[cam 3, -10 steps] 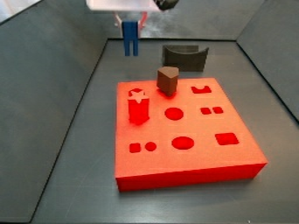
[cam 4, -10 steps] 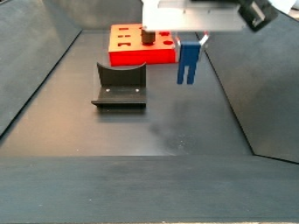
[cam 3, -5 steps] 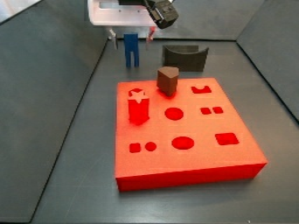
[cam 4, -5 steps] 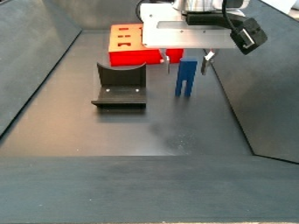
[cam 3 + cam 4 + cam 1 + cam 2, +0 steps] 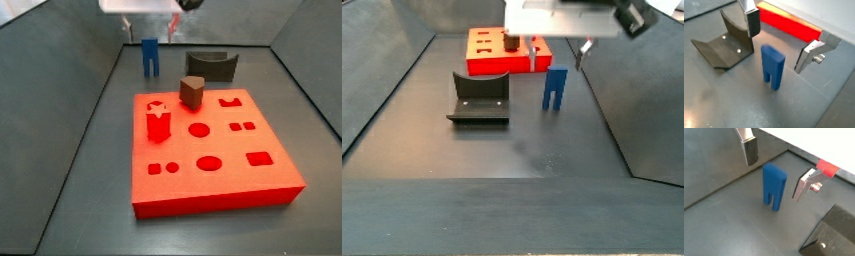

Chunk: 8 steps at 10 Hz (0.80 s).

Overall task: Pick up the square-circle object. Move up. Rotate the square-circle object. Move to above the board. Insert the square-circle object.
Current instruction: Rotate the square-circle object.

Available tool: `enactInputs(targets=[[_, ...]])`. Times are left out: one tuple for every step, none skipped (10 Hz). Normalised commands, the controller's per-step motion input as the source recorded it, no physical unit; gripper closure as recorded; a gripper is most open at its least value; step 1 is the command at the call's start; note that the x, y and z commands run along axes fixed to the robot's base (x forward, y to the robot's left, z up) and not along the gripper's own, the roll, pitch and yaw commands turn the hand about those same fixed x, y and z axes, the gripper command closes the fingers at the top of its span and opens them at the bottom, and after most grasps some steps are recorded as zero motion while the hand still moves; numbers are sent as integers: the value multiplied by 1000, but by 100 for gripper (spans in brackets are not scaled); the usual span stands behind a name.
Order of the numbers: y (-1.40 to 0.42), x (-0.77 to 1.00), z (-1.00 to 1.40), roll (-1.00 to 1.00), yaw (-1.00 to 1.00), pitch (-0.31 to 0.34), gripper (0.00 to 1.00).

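gripper (image 5: 781,42) wide open, grips nothing, above block | square-circle object (image 5: 771,66) upright on floor between fingers, untouched | board (image 5: 214,150) apart | fixture (image 5: 480,97) nearby

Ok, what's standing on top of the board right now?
On the board, a red peg and a brown angular peg stand upright. The open gripper brackets the square-circle object on the floor. Peg bases are hidden.
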Motion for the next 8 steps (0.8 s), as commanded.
enactInputs(targets=[[12,-16,583,-56,-46,52,0],[15,-13,347,-52,-48,57,0],[17,-9,167,-48,-49,64,0],[0,0,0,-4,1000,5,0],[-1,4,-5,-3,1000,5,0],[-19,9,4,-3,1000,4,0],[-13,8,4,-3,1000,5,0],[-12,8,4,-3,1000,5,0]])
